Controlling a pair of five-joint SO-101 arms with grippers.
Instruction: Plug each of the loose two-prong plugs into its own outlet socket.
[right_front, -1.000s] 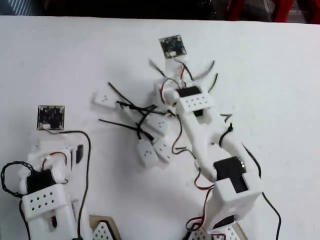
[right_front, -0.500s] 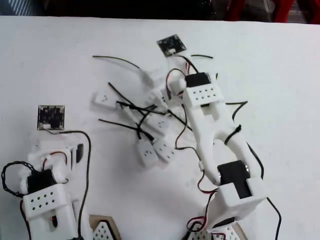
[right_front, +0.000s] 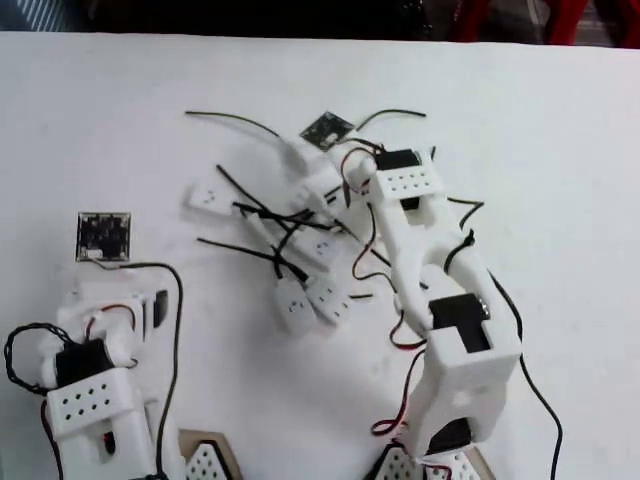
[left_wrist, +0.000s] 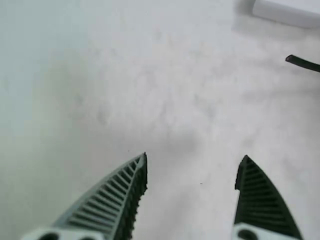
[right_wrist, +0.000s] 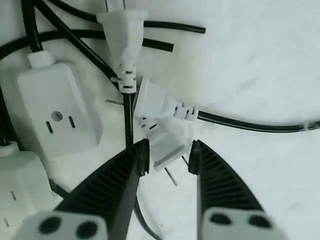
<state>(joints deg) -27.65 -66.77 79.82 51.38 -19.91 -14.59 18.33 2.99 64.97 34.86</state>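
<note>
White tabletop spreads under both arms. We take the cluster of white outlet sockets near its middle, tangled with black cords, as our landmark.

The right arm stretches along the right side of the cluster and ends at its far edge. In the right wrist view, the right gripper is closed to a narrow gap around a white two-prong plug. Both fingers appear to press the plug's sides. A thin metal prong pokes out of the plug body between them.

A second white plug lies just beside the held plug, seemingly touching it, and its own black cord runs away from the cluster. A third plug lies just past the second, and its ribbed end meets that plug. One socket of the cluster, an outlet box, lies near the held plug but apart from it. Its two slots and round hole face up.

The left arm sits well apart from the cluster, off its near left side. The left gripper is spread wide over bare table with nothing between its fingers. Beyond its tips we see the corner of a white block and a loose cord end. We cannot tell whether the block is a socket.
</note>
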